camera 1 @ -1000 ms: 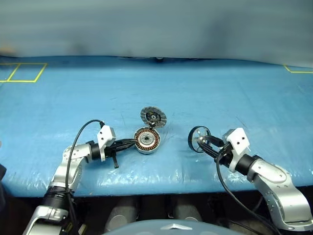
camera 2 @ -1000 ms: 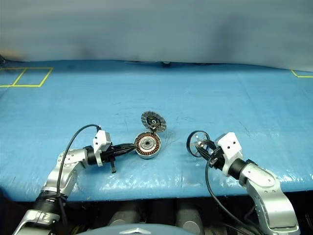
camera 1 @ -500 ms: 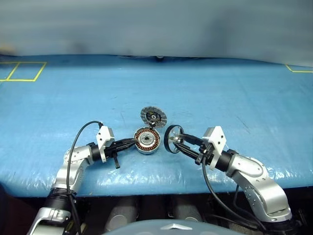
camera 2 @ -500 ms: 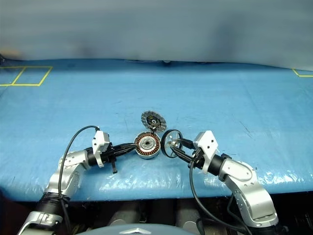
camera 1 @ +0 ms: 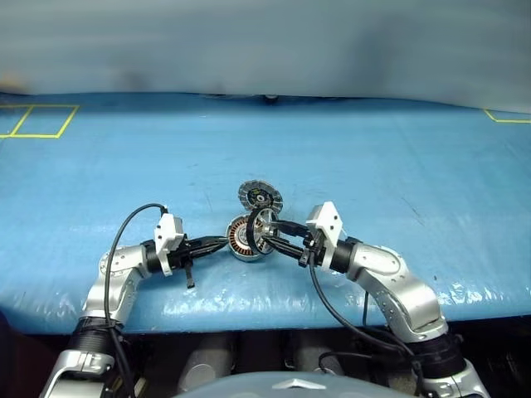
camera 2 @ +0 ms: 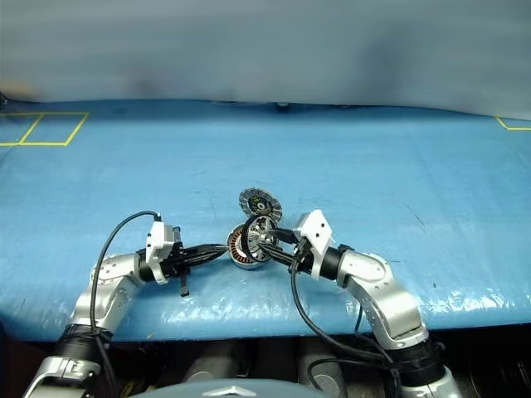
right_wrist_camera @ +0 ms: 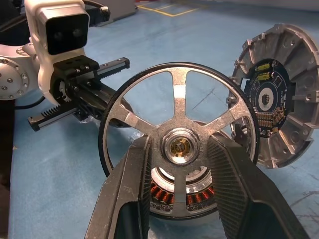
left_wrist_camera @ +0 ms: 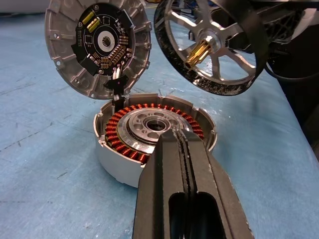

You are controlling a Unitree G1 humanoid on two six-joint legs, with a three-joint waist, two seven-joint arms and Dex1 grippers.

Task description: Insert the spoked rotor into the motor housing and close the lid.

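The motor housing sits on the blue table cover, its copper windings exposed. The lid stands upright at the housing's far edge, its segmented inner face toward the robot. The right gripper clamps the spoked rotor by its hub, holding it on edge just above the housing. The left gripper, fingers fully closed and holding nothing, points at the housing's near wall.
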